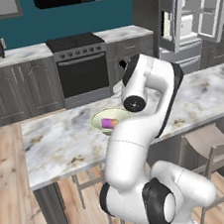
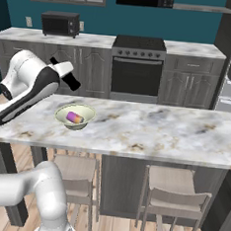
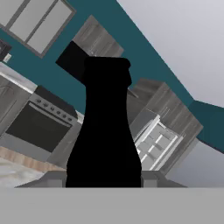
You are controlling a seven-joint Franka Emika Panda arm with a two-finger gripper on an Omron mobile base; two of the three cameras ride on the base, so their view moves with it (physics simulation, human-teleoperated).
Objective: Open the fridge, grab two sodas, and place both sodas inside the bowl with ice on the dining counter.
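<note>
The pale bowl (image 1: 98, 117) (image 2: 62, 112) rests on the dining counter (image 1: 58, 141) (image 2: 160, 131). A purple soda can (image 1: 109, 123) (image 2: 74, 117) lies on its side in it. My gripper (image 2: 66, 74) hangs above the bowl, slightly to its far side, shut on the dark soda (image 3: 105, 131) (image 2: 74, 82). That soda's black bottle shape stands up the middle of the hand view, between the jaws. The fridge (image 1: 187, 19) (image 3: 155, 142) stands at the back right with its doors open and white shelves showing.
A black oven (image 1: 81, 73) (image 2: 137, 72) sits in the dark grey cabinets behind the counter, with a microwave (image 2: 60, 23) on the back worktop. Stools (image 2: 172, 192) (image 1: 216, 150) stand under the near edge of the counter. My own arm blocks part of the counter in the left base view.
</note>
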